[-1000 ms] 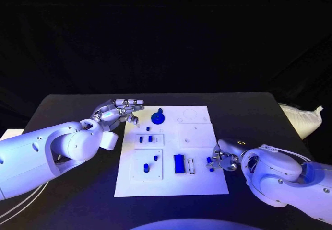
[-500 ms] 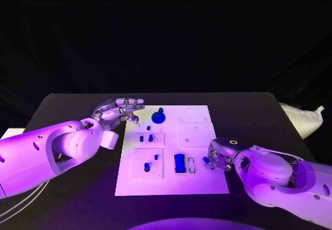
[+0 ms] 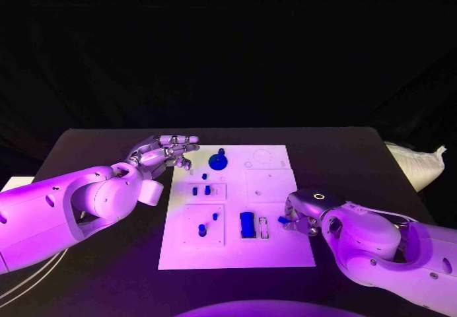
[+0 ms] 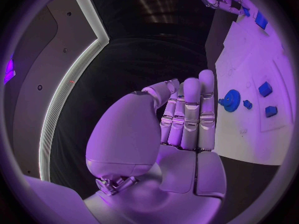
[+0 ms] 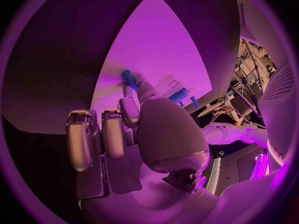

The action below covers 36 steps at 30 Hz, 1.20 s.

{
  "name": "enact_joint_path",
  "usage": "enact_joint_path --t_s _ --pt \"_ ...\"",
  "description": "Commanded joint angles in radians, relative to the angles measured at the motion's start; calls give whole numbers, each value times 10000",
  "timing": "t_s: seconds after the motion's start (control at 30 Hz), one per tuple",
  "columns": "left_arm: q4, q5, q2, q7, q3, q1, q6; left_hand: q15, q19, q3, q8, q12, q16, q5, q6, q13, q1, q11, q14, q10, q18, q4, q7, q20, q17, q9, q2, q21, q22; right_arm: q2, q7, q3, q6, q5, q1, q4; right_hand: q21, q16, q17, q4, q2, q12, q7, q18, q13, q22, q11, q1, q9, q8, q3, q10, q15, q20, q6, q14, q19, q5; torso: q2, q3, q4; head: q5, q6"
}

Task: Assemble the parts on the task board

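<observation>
The white task board (image 3: 271, 254) lies mid-table. My right hand (image 3: 305, 221) hovers at its near right edge and pinches a small blue peg (image 3: 284, 220) at its fingertips. In the right wrist view that peg (image 5: 128, 77) juts from the fingertips of the right hand (image 5: 143, 129) over the board (image 5: 156, 45). My left hand (image 3: 164, 152) hangs by the board's far left corner, fingers straight and holding nothing. A blue gear (image 3: 219, 160) stands near it. The left wrist view has the left hand (image 4: 184, 119), the gear (image 4: 231, 100) and the board (image 4: 243, 69).
On the board lie two small blue pieces (image 3: 201, 191), a small peg (image 3: 215, 216), an oval piece (image 3: 201, 230) and a long blue bar (image 3: 247, 224). A white bag (image 3: 416, 165) sits at the table's right edge.
My right hand has barely moved, with the blue peg still pinched. The left hand has stayed put.
</observation>
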Motion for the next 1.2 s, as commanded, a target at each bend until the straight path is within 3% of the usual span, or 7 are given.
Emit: enact_joint_path --t_s 0.03,0.23,0.43,0.77,1.03,1.13,1.2 --pt "18 -24 1 51 4 -5 172 -25 -50 10 29 30 31 53 -16 -14 -50 10 -22 -44 120 -40 -21 -13 -10 2 1 25 12 -43 -764 -112 -342 663 -132 -79 61 48 577 -62 796 30 1 -181 33 2048 -64 823 -24 42 241 30 -56 -40 46 639 532 1 7 11 3 6 7" --pt "22 -24 1 51 3 -7 173 -25 -50 10 29 30 31 53 -16 -14 -50 10 -22 -44 120 -40 -21 -13 -10 2 1 25 12 -156 -666 -86 -1200 1240 -126 78 75 45 595 -216 534 -11 25 -186 28 2069 -44 425 34 -38 1051 60 -43 -15 87 641 547 24 -1 0 6 6 2" --pt "24 -24 -1 48 3 -7 168 -25 -50 10 29 30 31 53 -16 -14 -50 10 -22 -44 120 -40 -21 -13 -10 2 1 25 12 -264 -503 -43 -1722 1846 -95 265 77 26 581 211 262 -7 -5 -187 49 2075 -50 -504 20 -190 1448 109 -28 0 51 643 551 -177 5 -1 1 4 17" --pt "30 -24 -12 47 2 -9 170 -26 -53 13 24 34 34 56 -36 -18 -44 12 -26 -62 122 -55 -18 -14 -17 -2 3 26 15 -286 -304 -6 -2557 2508 -81 528 109 43 618 437 -22 60 -32 -199 108 2115 -71 -913 27 -246 1737 158 -52 -18 147 655 586 -107 8 -1 8 15 7" --pt "38 -24 -15 50 2 -10 169 -24 -55 14 25 41 37 57 -44 -19 -49 16 -28 -71 121 -56 -13 -13 -22 -3 13 26 17 -171 -230 -1 -2808 3089 -80 561 121 54 638 536 -164 102 -41 -203 142 2129 -78 -1093 37 -269 1836 188 -59 -27 191 661 600 69 9 -3 5 37 -13" --pt "41 -24 -8 47 2 -10 167 -24 -55 14 25 41 37 57 -44 -19 -49 16 -28 -71 121 -56 -13 -13 -22 -3 13 26 17 -107 -269 -1 -2742 3291 -79 532 137 71 666 671 -306 137 -47 -209 173 2149 -82 -1322 48 -292 1843 216 -62 -32 228 668 617 556 4 -11 17 29 -17" --pt "44 -24 -5 46 2 -10 167 -24 -55 14 25 41 37 57 -44 -19 -49 16 -28 -71 121 -56 -13 -13 -22 -3 13 26 17 -71 -306 -1 -2634 3415 -79 503 143 74 672 698 -336 148 -47 -212 182 2156 -83 -1369 52 -297 1843 224 -63 -33 240 670 624 631 4 -16 19 17 -15"
